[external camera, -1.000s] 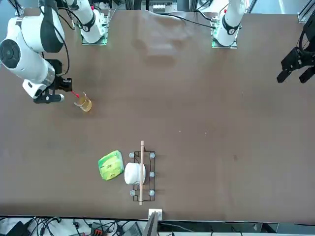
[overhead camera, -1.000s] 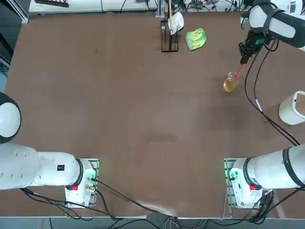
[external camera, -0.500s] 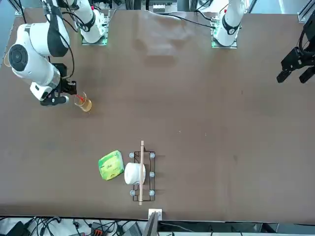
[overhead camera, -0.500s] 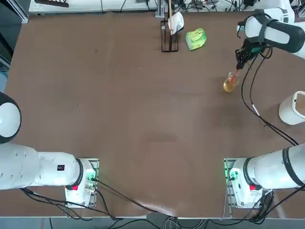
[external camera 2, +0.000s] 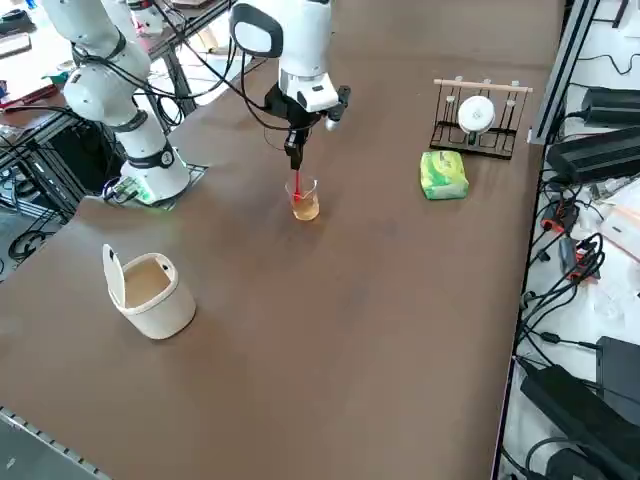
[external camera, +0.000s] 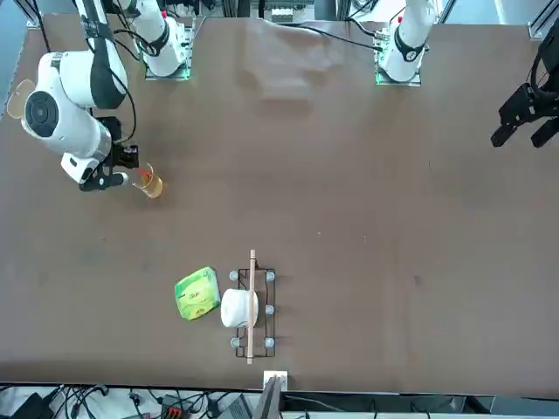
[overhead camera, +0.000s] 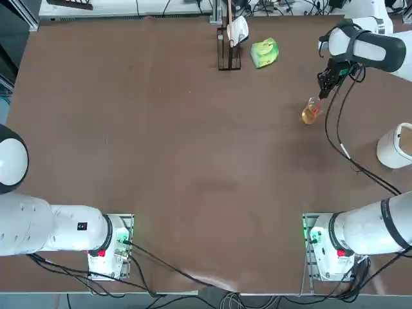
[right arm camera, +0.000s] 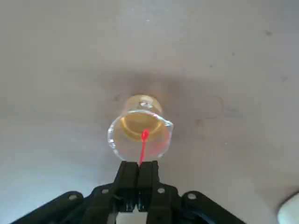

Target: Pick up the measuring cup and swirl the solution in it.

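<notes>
The right end effector [right arm camera: 138, 179] hung directly above the measuring cup [right arm camera: 140, 129], its two fingers pinched together on the upper end of a thin red rod [right arm camera: 142, 148], so nothing wider could have fitted between them. The rod ran down from the fingertips into the cup's open mouth, its lower tip dipping into the orange solution [right arm camera: 138, 125]. The cup stood upright on the bare brown table [overhead camera: 193, 148], toward the far right part of it, its long axis vertical and nearly in line with the rod. In the right side view the end effector [external camera 2: 294, 152] sat just over the cup [external camera 2: 304, 202], apart from the glass, with only the rod bridging the gap. From overhead the cup [overhead camera: 310, 113] lay slightly nearer the robot's base than the end effector [overhead camera: 325, 84]. My judgement was that the stirring was being done with the rod rather than by lifting the cup, which was not held. The white container [external camera 2: 148, 291] stood well apart, nearer the table's edge.
</notes>
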Tool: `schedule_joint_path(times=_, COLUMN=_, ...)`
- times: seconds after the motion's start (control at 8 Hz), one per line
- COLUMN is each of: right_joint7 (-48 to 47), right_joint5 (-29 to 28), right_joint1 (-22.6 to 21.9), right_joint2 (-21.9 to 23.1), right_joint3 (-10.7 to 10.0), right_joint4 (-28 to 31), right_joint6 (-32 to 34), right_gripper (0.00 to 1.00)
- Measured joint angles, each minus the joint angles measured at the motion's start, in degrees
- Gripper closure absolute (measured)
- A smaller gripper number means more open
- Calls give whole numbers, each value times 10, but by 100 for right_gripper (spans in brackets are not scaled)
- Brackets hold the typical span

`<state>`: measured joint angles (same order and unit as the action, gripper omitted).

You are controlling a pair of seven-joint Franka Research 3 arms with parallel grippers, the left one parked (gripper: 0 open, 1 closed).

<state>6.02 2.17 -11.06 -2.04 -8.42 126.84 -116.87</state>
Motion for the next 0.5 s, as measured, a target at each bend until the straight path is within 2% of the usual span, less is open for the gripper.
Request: schedule_joint_path(times=0.5, right_joint7=4, right_joint5=11, right_joint1=5, right_joint2=-12, right_joint3=0, right_joint4=0, right_joint6=-41, right_gripper=98)
